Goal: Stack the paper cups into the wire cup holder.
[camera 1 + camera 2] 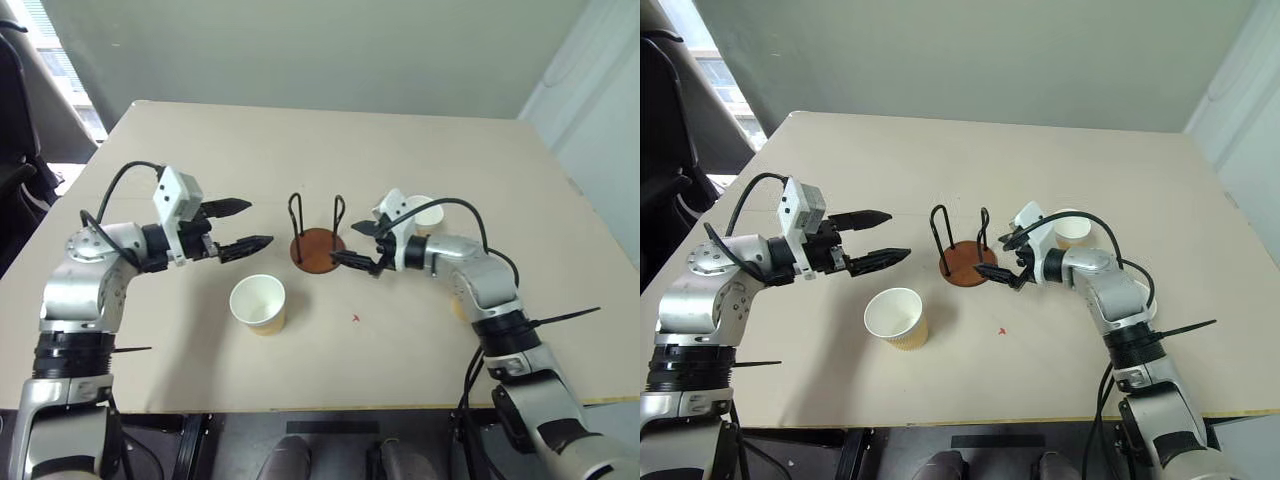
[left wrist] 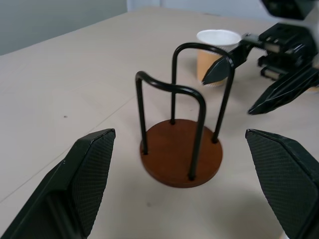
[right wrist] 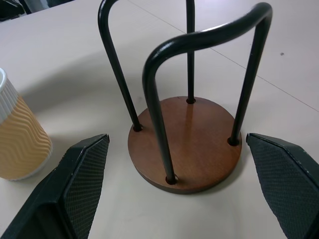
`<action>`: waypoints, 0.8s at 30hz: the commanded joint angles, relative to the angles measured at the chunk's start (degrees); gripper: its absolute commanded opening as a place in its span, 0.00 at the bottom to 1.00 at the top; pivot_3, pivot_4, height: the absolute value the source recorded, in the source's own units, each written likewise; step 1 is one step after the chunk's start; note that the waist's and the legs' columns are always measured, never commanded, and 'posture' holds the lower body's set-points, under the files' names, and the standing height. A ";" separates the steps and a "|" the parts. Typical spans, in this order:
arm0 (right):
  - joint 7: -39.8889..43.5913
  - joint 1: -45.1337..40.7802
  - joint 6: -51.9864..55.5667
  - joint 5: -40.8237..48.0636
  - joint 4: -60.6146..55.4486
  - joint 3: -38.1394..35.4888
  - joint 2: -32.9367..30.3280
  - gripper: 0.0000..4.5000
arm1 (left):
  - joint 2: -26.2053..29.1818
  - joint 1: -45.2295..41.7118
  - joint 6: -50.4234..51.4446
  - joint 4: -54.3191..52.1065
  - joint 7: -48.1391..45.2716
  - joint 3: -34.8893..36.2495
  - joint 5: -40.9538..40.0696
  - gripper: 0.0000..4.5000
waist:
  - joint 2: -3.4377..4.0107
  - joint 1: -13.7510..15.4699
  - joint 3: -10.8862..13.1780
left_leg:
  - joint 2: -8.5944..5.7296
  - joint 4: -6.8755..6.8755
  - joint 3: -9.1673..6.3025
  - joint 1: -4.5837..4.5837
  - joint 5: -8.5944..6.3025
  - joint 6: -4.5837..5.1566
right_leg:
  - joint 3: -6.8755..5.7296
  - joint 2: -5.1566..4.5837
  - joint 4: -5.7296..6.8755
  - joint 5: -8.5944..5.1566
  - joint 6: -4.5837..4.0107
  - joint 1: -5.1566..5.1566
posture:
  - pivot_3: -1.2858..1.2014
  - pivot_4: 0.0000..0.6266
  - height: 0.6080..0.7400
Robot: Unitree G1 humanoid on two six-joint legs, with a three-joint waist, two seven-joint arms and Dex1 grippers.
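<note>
The wire cup holder (image 1: 318, 248) stands empty at the table's middle, a brown disc with two black wire loops. One paper cup (image 1: 258, 302) stands upright in front of it, slightly left. Another paper cup (image 1: 428, 213) stands behind my right wrist, and also appears in the left wrist view (image 2: 218, 42). My right gripper (image 1: 343, 244) is open at the holder's right edge, pointing at the base (image 3: 187, 144) with nothing between its fingers. Left of the holder, my left gripper (image 1: 258, 222) hovers open and empty above the table, aimed at the holder (image 2: 182, 154).
The beige table (image 1: 300, 150) runs wide behind the holder, with its front edge close to me. A small red mark (image 1: 355, 318) lies on the top in front of the holder. A dark chair (image 1: 15, 120) stands off the table's left side.
</note>
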 commanded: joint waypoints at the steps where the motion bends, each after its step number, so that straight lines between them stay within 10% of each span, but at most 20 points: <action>1: -0.62 -1.92 -1.16 -0.19 -0.31 0.07 1.16 0.99 | 1.66 -0.11 -0.28 -1.30 -0.68 2.05 -0.70 1.00 | 0.00 -0.01 0.00 | 0.00 0.00 0.00 0.00 0.00 0.00 | 0.00 0.00 0.00 0.00 0.00 -0.01 | 0.52 0.24 1.00; 8: -2.17 -3.15 -2.12 -0.91 1.93 -0.40 3.36 0.96 | 2.00 0.29 -0.24 -1.49 -0.36 2.02 -0.61 1.00 | 0.00 0.02 0.00 | -0.01 -0.01 -0.01 -0.04 0.00 -0.01 | 0.00 0.00 -0.01 -0.01 -0.02 -0.06 | 0.52 0.24 1.00; 21: -2.34 -2.84 -1.53 -0.83 1.93 -0.55 2.88 0.01 | 3.37 1.81 3.14 -4.30 -4.55 1.32 -3.47 1.00 | 0.00 0.00 0.00 | 0.00 -0.05 -0.01 -0.07 0.00 -0.02 | 0.00 0.00 0.00 -0.01 -0.03 -0.07 | 0.52 0.24 1.00; 24: -1.74 -2.47 -1.04 -0.45 1.25 -0.34 2.32 0.01 | 4.37 2.24 3.49 -5.35 -6.28 0.30 -3.38 1.00 | 0.00 0.00 0.00 | 0.00 -0.05 -0.01 -0.07 0.00 -0.03 | -0.01 0.00 0.01 -0.01 -0.02 -0.06 | 0.52 0.24 1.00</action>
